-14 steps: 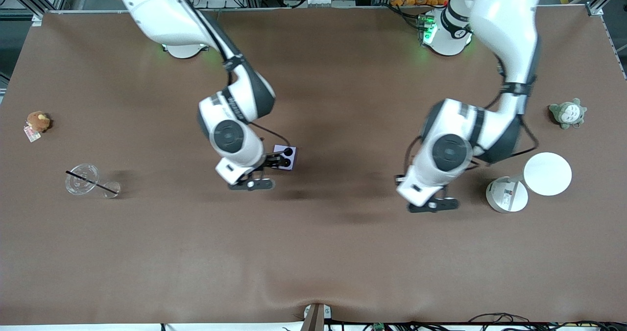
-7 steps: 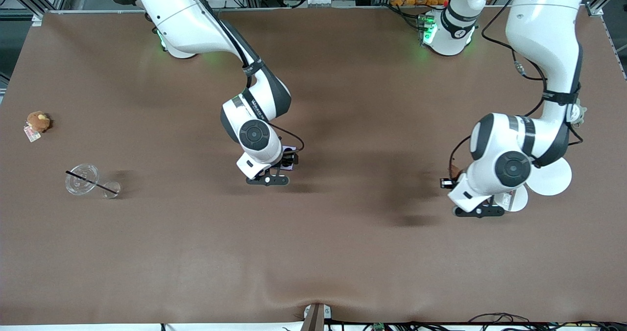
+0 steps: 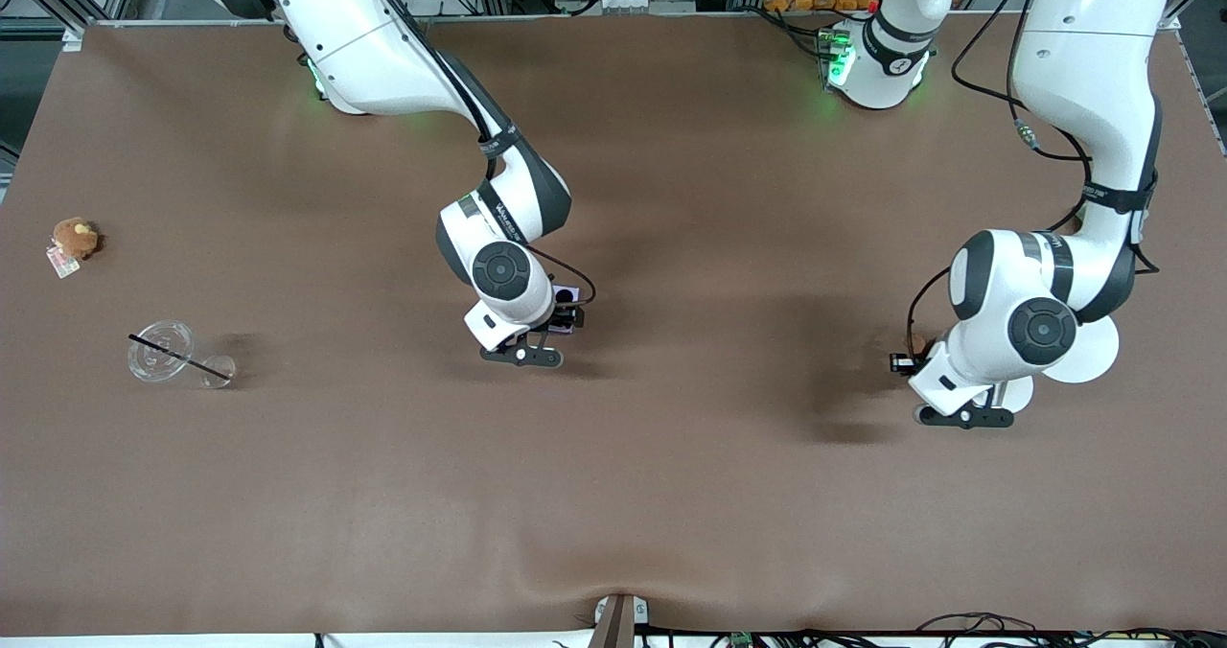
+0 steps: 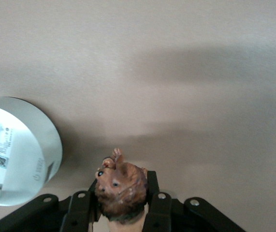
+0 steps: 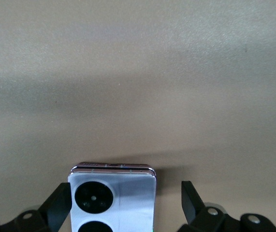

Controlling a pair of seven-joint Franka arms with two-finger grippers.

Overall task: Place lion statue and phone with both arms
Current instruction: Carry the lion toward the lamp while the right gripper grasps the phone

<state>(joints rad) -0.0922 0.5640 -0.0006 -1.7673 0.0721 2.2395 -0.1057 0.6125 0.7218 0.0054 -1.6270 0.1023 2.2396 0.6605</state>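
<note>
The lavender phone lies on the table near the middle, lens face up. My right gripper is low over it. In the right wrist view the phone sits between the open fingers of the right gripper, against one finger with a gap to the other. My left gripper is toward the left arm's end of the table and is shut on the reddish-brown lion statue. In the left wrist view the lion statue is clamped between the fingers of the left gripper, just above the table.
A white round container and a white disc lie beside the left gripper, partly under the arm; the container also shows in the left wrist view. A round brown plush and a clear cup with a black straw lie at the right arm's end.
The left arm has swung toward its own end of the table with the lion statue, next to the white container. The right wrist has shifted in over the phone, which has not moved.
</note>
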